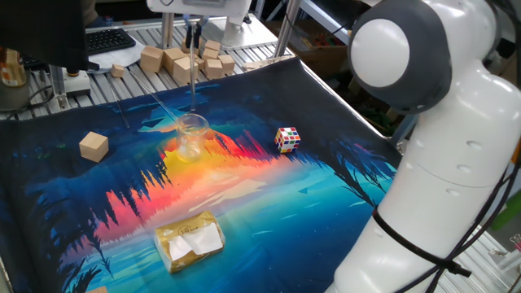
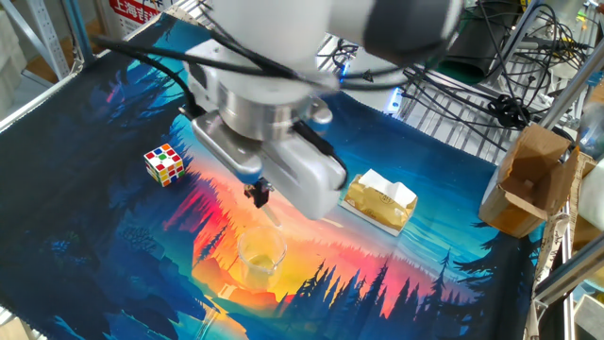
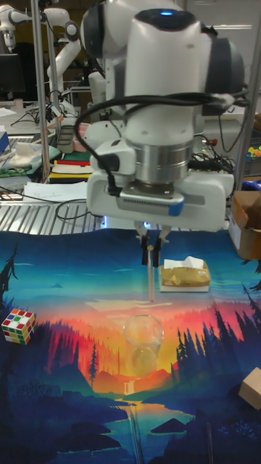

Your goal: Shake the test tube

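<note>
The test tube [image 1: 194, 81] is a thin clear glass tube hanging upright from my gripper [image 1: 193, 38], which is shut on its top end. In the tall fixed view the test tube [image 3: 151, 279] ends just above the rim of the clear beaker [image 3: 143, 335], below my gripper [image 3: 151, 255]. The beaker [image 1: 192, 135] stands on the printed mat with another thin clear rod [image 1: 163, 110] lying near it. In the other fixed view my gripper [image 2: 257, 195] hovers above and slightly behind the beaker [image 2: 261, 254]; the tube is hard to make out there.
A Rubik's cube [image 1: 286, 139] lies right of the beaker and a wooden block [image 1: 94, 146] to its left. A yellow packet [image 1: 190, 240] sits near the front. Several wooden blocks [image 1: 175, 61] are piled behind the mat. A cardboard box [image 2: 524, 179] stands on a corner of the mat.
</note>
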{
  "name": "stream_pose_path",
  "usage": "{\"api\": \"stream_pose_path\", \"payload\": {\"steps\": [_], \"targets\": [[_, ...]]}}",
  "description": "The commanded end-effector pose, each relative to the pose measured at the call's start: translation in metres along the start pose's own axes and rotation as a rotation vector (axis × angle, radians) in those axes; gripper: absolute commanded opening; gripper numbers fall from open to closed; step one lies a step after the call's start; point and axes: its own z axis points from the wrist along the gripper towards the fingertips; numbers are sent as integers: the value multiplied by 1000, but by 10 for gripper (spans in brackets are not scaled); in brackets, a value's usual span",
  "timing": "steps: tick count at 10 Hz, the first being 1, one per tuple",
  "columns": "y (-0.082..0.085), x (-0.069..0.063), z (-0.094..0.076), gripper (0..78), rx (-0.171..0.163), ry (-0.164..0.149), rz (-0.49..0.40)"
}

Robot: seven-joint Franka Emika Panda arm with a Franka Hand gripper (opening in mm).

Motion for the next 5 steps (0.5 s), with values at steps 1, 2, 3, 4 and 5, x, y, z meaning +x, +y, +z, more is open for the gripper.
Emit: {"api": "stream_pose_path", "payload": {"steps": [1, 2, 3, 4, 5], "targets": [[-12, -9, 7, 11, 502, -46, -245], [-13, -11, 8, 11, 497, -47, -245], [-15, -12, 9, 11, 369, -55, -179], [-15, -12, 9, 11, 338, -65, -157], [-13, -13, 10, 11, 104, -143, 17]]}}
